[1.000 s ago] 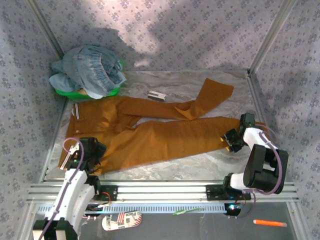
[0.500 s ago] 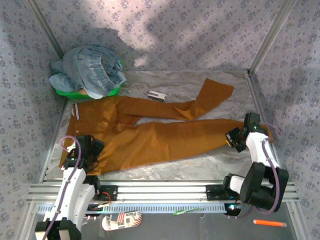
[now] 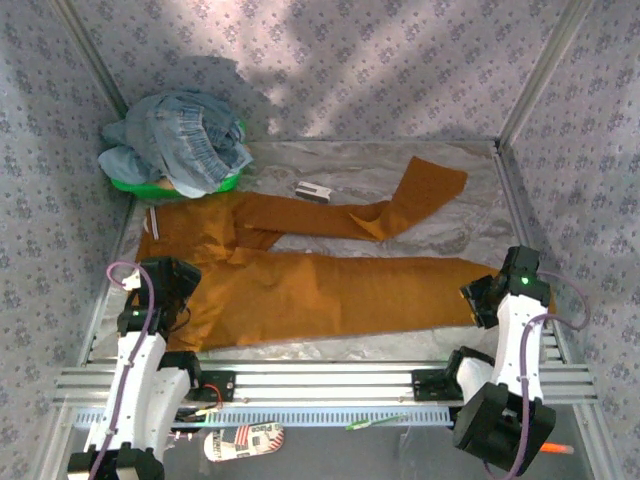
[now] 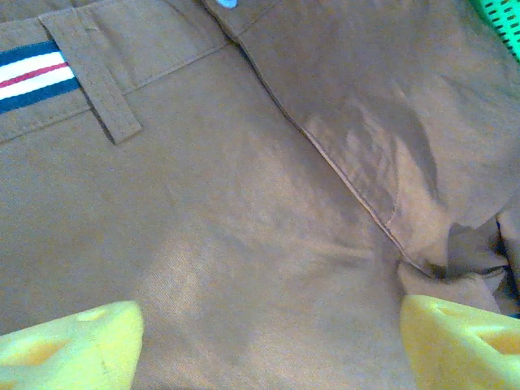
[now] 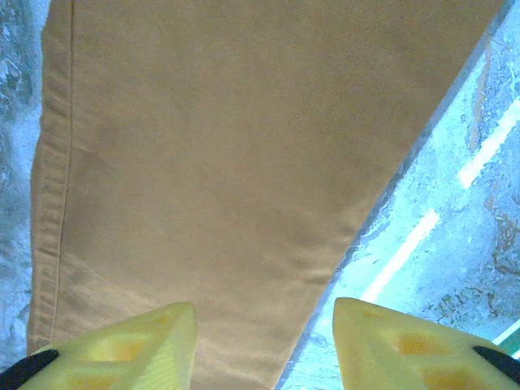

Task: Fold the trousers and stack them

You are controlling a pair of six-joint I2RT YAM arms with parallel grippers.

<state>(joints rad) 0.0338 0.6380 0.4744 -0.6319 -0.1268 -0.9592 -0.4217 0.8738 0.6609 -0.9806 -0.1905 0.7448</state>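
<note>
spanning table (image 3: 350, 168), trousers (image 3: 300, 288); leg edge below spread right end effector (image 5: 264, 341).

No word, number or brand can be read. At the bottom left of the top view, a flat object (image 3: 244, 440) with red-and-white stripes carries dark print too small to make out. A small grey tag-like item (image 3: 314, 190) lies on the table (image 3: 370, 162), its markings illegible. In the left wrist view, upper left, a navy, white and red striped tape (image 4: 32, 75) on the trousers (image 4: 244, 227) is plain stripes.
</note>
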